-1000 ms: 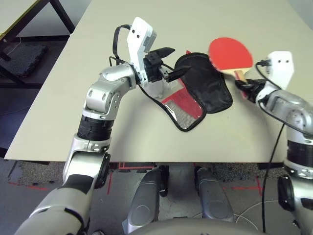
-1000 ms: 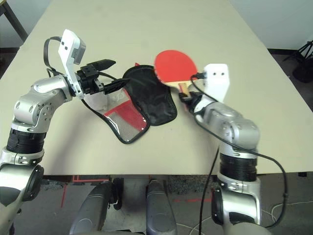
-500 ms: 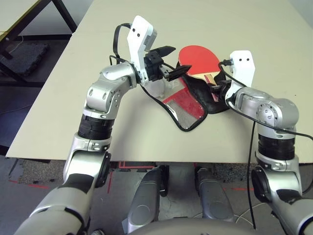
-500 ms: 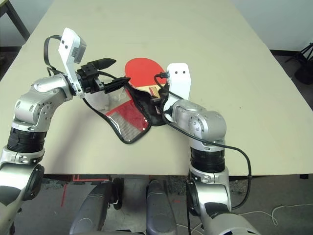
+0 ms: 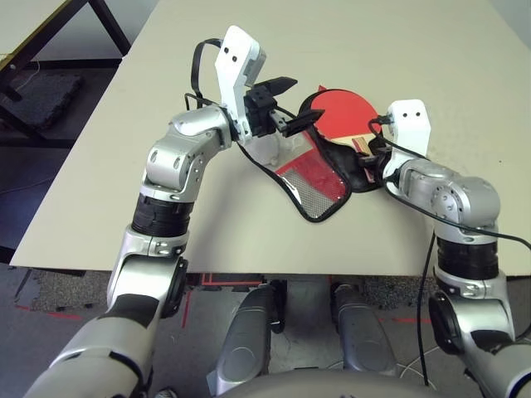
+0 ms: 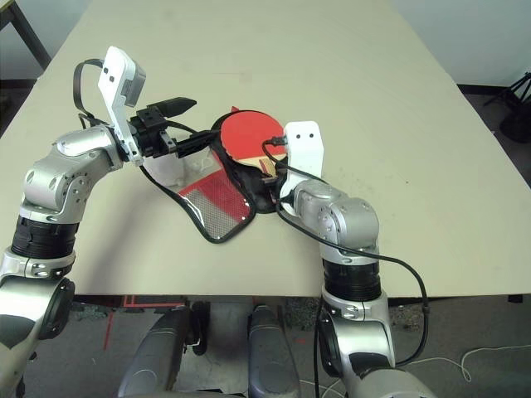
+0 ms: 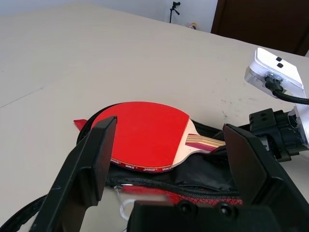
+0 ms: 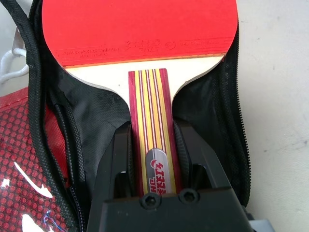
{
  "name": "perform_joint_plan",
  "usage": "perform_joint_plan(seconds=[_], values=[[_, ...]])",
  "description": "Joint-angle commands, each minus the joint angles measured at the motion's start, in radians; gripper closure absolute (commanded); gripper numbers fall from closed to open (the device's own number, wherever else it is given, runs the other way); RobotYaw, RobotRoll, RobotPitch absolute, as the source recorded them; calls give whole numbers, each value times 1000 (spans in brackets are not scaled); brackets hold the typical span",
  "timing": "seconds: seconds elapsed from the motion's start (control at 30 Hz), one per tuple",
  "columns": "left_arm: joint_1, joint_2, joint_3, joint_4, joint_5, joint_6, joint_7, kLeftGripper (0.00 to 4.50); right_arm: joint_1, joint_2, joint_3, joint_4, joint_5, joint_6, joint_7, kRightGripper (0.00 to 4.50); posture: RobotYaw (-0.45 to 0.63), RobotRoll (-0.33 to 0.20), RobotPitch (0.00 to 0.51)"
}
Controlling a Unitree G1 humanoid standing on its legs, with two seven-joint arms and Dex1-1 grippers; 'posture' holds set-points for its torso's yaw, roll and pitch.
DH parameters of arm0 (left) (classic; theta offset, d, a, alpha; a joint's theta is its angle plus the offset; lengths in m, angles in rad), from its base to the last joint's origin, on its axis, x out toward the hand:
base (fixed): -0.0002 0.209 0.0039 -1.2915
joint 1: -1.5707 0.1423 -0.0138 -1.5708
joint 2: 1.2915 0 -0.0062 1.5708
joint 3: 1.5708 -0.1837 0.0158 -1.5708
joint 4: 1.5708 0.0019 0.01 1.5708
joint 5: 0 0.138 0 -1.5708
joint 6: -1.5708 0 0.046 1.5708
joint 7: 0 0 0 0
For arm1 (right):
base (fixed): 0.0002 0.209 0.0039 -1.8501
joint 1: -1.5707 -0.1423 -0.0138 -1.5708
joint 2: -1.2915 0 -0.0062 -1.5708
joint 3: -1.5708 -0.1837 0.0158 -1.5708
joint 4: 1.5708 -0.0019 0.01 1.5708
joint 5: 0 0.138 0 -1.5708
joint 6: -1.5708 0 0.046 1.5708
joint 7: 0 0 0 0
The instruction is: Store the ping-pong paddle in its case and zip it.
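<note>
While my left gripper (image 5: 286,106) hovers spread wide, holding nothing, over far rim of case (image 5: 348,170), flap stays unsupported. Case lies unzipped on worktop (image 5: 249,232), red panel (image 5: 311,182) folded open to left. Right gripper (image 8: 152,159) pinches handle of ping-pong paddle (image 6: 249,137), red face over black lining, not yet tucked under rim. Risks, as I judge: blade edge catches zip edging (image 8: 43,111) and shoves loose case along worktop; handle twists in narrow pinch; flap flops shut before paddle seats.
</note>
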Motion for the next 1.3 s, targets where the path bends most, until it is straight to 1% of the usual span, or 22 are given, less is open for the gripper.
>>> perform_joint_plan(seconds=[0.03,0.27,0.43,0.5,0.53,0.67,0.77,0.8,0.97,1.03,1.1,1.2,1.27,1.3], values=[[-2,6,-4,8,9,-2,-2,0,11,1,10,22,-11,-43,15,3292,-41,0,214],[-4,6,-3,12,11,-6,0,0,0,-2,28,69,-23,-100,41,3292,-35,0,211],[-4,8,-1,12,11,-6,1,0,4,-5,37,81,-29,-105,57,3292,-31,0,211],[-4,8,-1,12,11,-6,2,0,6,-8,39,81,-30,-103,63,2561,-31,0,210],[-3,8,0,11,11,-6,3,0,7,-11,39,78,-30,-102,67,2359,-31,0,210],[-7,10,4,6,8,-3,7,0,7,-34,26,46,-20,-95,91,1174,-30,0,210],[-15,16,10,0,3,4,8,0,-12,-62,-16,-14,16,-68,122,201,-26,0,210],[-22,21,17,1,-2,9,7,0,-19,-73,-41,-35,33,-63,136,55,-24,0,210],[-92,73,85,30,-57,90,-1,0,-30,-185,-123,-87,91,-148,243,55,-21,0,210],[-117,117,115,39,-92,160,-21,0,-27,-241,-148,-78,104,-183,289,55,-20,0,210],[-124,158,128,42,-107,194,-43,0,-15,-278,-161,-58,109,-222,319,55,-21,0,210],[-104,238,148,61,-111,233,-75,0,12,-325,-171,-8,91,-299,355,55,-13,0,214],[-47,304,160,84,-94,234,-92,0,20,-329,-178,16,91,-335,361,55,-10,0,215],[-24,316,167,85,-100,247,-90,0,21,-327,-178,22,92,-346,360,55,-7,0,215]])
